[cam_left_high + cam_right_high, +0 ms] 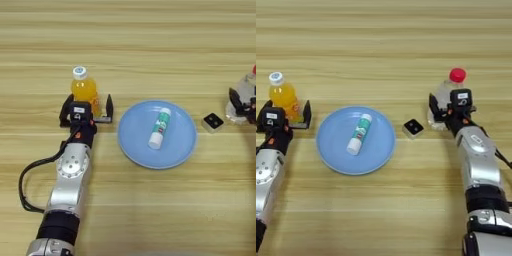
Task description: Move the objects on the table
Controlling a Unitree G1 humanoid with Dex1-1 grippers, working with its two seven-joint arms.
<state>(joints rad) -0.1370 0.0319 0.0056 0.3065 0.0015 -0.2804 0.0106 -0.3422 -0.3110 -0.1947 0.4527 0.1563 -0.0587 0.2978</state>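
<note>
A blue plate point(135, 150) is sitting in the middle of the table point(130, 45), and the white tube with green label point(159, 129) is lying on it, tilted a little, with its white cap toward the robot.

Just to the right of the plate, the small white cube with black top point(413, 128) is resting on the wood — close to the plate but not touching it.

The left gripper point(86, 107) is reaching up to an orange drink bottle with a white cap point(84, 89). Its two black fingers are standing wide apart, one on each side of the bottle's lower part, and they are not squeezing it.

The right gripper point(448, 111) is sitting at the clear plastic bottle with red cap point(447, 95), which is standing upright to the right of the cube. One black finger point(433, 107) is showing at the bottle's left side — the other is hidden, so whether the bottle is being held cannot be told.
</note>
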